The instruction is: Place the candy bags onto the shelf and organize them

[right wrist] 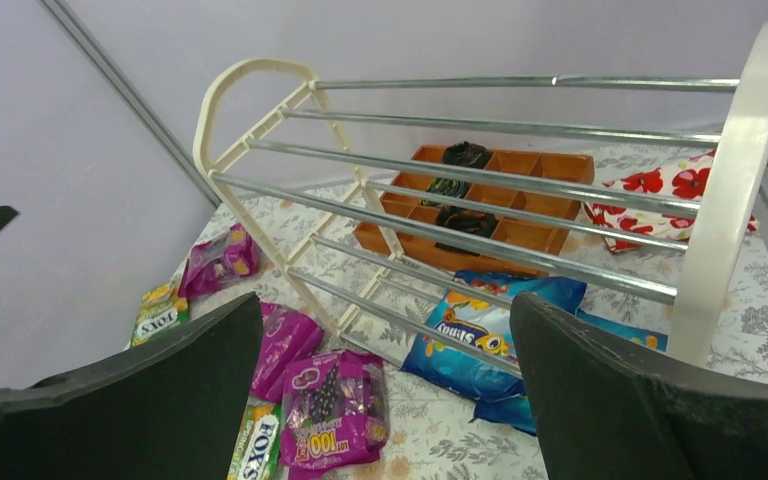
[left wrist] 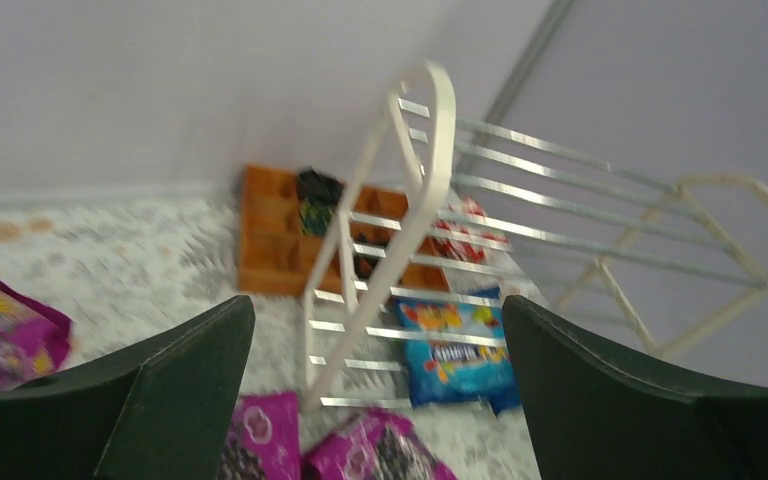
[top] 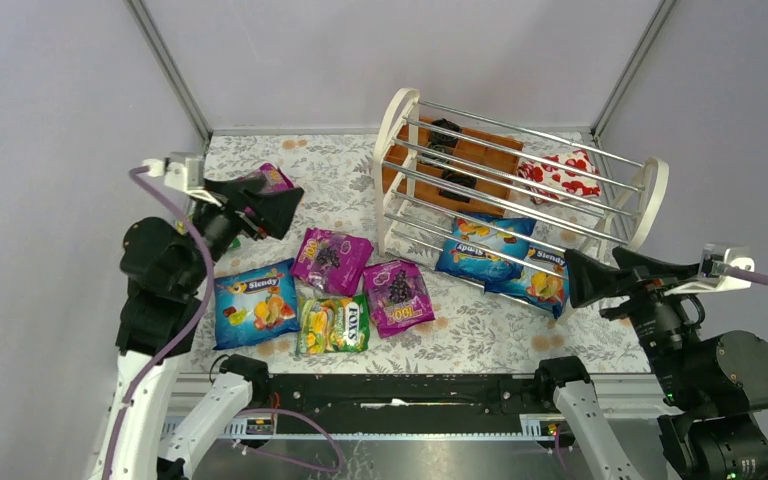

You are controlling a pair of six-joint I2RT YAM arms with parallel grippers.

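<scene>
The shelf (top: 392, 130) stands at the back right, its chrome rods tilted; it also shows in the left wrist view (left wrist: 430, 150) and the right wrist view (right wrist: 735, 190). Two blue Slendy bags (top: 483, 245) (top: 538, 280) lie at its lowest level, under rods. On the table lie a blue Slendy bag (top: 253, 303), two magenta bags (top: 330, 260) (top: 397, 296), a FOX'S bag (top: 333, 323) and a magenta bag (top: 275, 178) at the back left. Another FOX'S bag (right wrist: 155, 315) lies beside that one. My left gripper (top: 285, 212) (left wrist: 375, 305) and right gripper (top: 572, 280) (right wrist: 385, 300) hover open and empty.
An orange wooden compartment tray (top: 480, 155) with black items sits behind the shelf. A red-and-white floral cloth (top: 560, 175) lies beside it. Grey walls with metal posts close in the table on three sides.
</scene>
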